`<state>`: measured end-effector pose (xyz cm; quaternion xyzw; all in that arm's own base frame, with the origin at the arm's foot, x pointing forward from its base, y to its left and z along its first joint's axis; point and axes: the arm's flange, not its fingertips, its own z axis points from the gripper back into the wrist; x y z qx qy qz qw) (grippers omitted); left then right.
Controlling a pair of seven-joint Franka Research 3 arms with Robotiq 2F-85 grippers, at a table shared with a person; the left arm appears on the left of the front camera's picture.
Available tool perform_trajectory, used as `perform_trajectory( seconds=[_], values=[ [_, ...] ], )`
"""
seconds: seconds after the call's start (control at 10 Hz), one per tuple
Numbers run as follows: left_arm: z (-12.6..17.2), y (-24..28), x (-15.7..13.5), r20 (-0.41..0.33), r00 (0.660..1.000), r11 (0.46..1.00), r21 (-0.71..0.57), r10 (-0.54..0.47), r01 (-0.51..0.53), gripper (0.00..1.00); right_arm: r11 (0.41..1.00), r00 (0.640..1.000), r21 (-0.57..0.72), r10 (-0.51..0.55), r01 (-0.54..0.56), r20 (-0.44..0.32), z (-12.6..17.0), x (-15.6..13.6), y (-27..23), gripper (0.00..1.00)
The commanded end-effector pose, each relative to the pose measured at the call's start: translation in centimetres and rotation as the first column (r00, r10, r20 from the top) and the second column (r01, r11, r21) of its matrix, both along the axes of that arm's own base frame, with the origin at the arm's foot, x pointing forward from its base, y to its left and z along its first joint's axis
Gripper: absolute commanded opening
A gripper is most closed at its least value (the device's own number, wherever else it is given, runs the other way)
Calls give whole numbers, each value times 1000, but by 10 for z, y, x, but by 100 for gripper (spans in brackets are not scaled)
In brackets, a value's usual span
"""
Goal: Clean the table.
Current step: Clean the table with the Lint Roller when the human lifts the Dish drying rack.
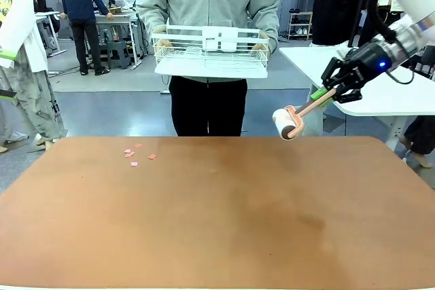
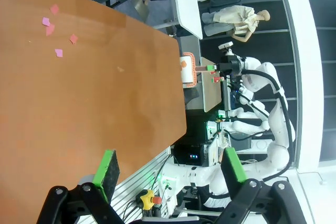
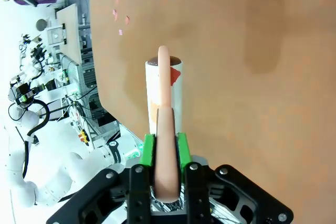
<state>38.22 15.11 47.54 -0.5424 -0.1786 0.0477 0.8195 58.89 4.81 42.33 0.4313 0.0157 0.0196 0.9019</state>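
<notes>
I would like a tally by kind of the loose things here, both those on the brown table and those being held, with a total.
Pink paper scraps: 5, on the table
Lint roller: 1, held in the right gripper
White wire basket: 1, held by the person
Total: 7
</notes>
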Motion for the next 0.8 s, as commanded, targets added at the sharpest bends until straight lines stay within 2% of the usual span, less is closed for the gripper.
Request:
perform_trajectory(
  seconds=[0.0,0.3,0.4,0.6,0.7],
  values=[
    [1,1,-2,12,1000,1000,-12,-1,1,100,1000,999,25,13,-14,33,-27,31,45,22],
    [1,1,-2,12,1000,1000,-12,-1,1,100,1000,999,-1,-14,14,29,-74,32,103,22],
    [1,1,-2,12,1000,1000,-12,-1,1,100,999,997,15,-51,50,60,-92,31,123,22],
    [1,1,-2,12,1000,1000,-12,-1,1,100,994,996,73,-85,82,40,-105,30,146,22],
    [1,1,-2,12,1000,1000,-12,-1,1,100,988,990,99,-126,120,60,-105,29,150,22]
  ],
)
